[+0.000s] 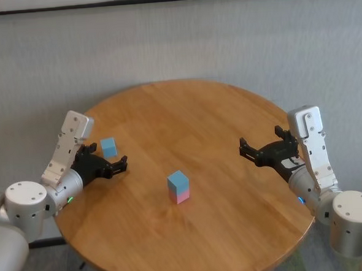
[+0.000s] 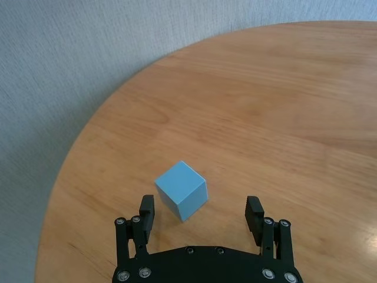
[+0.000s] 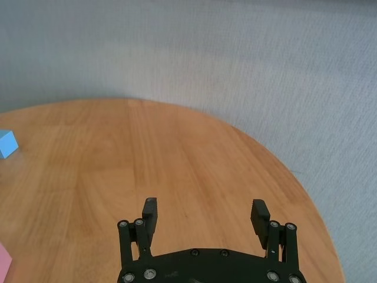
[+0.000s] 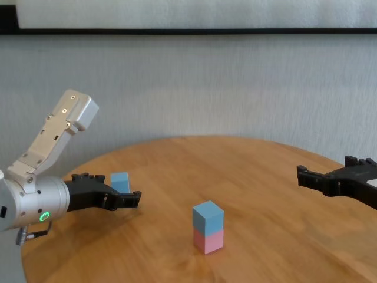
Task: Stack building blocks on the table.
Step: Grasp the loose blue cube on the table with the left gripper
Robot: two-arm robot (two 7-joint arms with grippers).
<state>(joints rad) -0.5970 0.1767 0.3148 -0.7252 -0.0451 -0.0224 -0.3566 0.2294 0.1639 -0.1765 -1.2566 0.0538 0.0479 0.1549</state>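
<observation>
On the round light-brown wooden table (image 1: 229, 114), the left gripper (image 2: 200, 213) stood open-fingered just before a loose light blue cube (image 2: 181, 190), probably not touching it, while a second light blue cube (image 1: 177, 180) sat on the pale pink cube (image 1: 180, 196) and the right gripper (image 1: 244, 149) hovered open.

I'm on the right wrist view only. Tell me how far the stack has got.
Observer: A blue block sits on the pink block near the table centre, two high.
Operator: Report the third block.
Observer: The loose blue block lies on the table near its left edge, just ahead of the left gripper, between the lines of its open fingers but not gripped.
Operator: Give me my own gripper's place relative to the stack.
Observer: The right gripper hovers open over the table's right side, well clear of the stack, holding nothing.
</observation>
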